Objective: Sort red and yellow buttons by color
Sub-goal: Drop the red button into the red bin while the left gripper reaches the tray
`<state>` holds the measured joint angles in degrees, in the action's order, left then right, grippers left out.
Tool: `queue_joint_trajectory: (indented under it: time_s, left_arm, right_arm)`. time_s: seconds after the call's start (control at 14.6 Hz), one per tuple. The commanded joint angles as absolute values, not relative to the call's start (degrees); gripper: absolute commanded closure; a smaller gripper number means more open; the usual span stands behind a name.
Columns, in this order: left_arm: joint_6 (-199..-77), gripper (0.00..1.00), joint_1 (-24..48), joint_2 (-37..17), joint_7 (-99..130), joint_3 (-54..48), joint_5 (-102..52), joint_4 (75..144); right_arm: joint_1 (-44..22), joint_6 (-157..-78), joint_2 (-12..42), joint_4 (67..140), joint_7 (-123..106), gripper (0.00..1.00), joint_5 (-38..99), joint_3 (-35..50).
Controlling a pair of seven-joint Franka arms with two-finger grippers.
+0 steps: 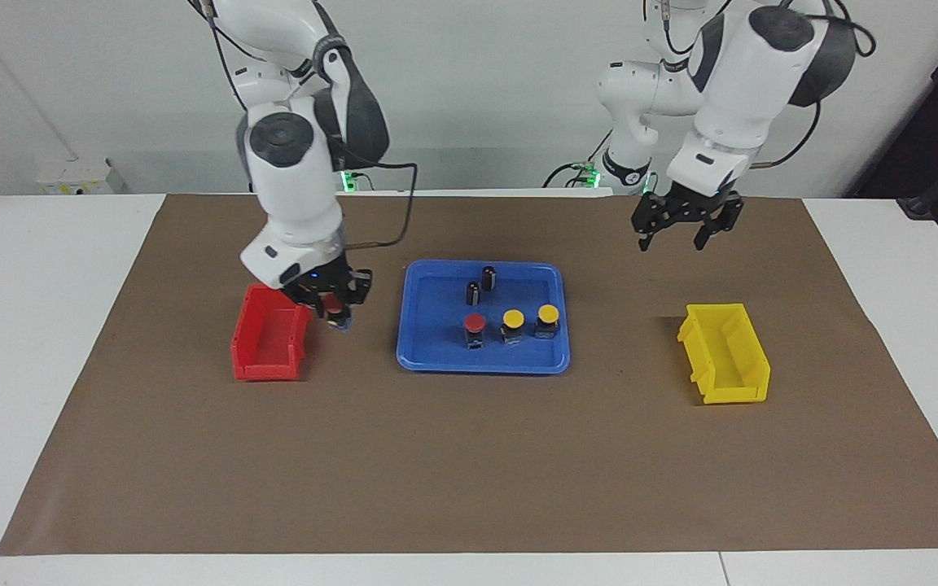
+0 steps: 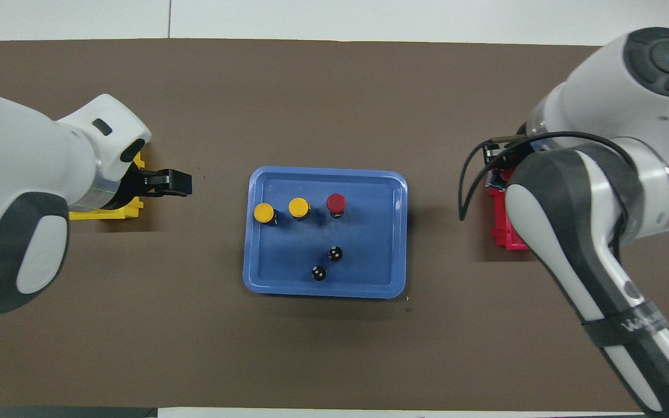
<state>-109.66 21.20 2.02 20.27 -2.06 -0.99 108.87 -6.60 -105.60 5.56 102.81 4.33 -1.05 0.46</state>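
The right claw is clamped on a red button and holds it in the air at the edge of the red bin, toward the tray; it should first move fully over the bin and come low, so that the button does not bounce out. The other red button and two yellow buttons stand in the tray. The left claw moves, open, toward the tray, above the counter near the yellow bin.
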Motion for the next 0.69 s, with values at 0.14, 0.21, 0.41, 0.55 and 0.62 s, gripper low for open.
queue_joint_trajectory:
  time_s: [0.14,0.21,0.41,0.55,0.62]
  left_arm:
    - [-117.6,0.02,28.8,-4.1,29.3,-1.4,0.1,111.6]
    - [-118.6,0.03,29.5,-5.3,30.1,-1.4,0.1,111.7]
    - [-122.0,0.03,30.8,-6.2,30.3,-1.5,0.1,114.9]
    - [-124.4,0.03,31.7,-7.0,31.0,-1.5,0.1,116.4]
    - [-125.3,0.04,31.7,-7.6,31.2,-1.5,0.1,116.5]
  right_arm:
    - [0.2,-117.4,0.2,117.9,-5.2,0.74,0.4,1.3]
    - [0.3,-119.6,-0.5,120.4,-5.3,0.74,0.5,1.3]
    - [0.1,-123.9,-1.6,124.7,-5.4,0.74,0.5,1.3]
    - [-0.1,-128.0,-2.0,128.5,-5.4,0.74,0.5,1.3]
    - [-0.2,-130.3,-3.0,130.8,-5.5,0.74,0.5,1.3]
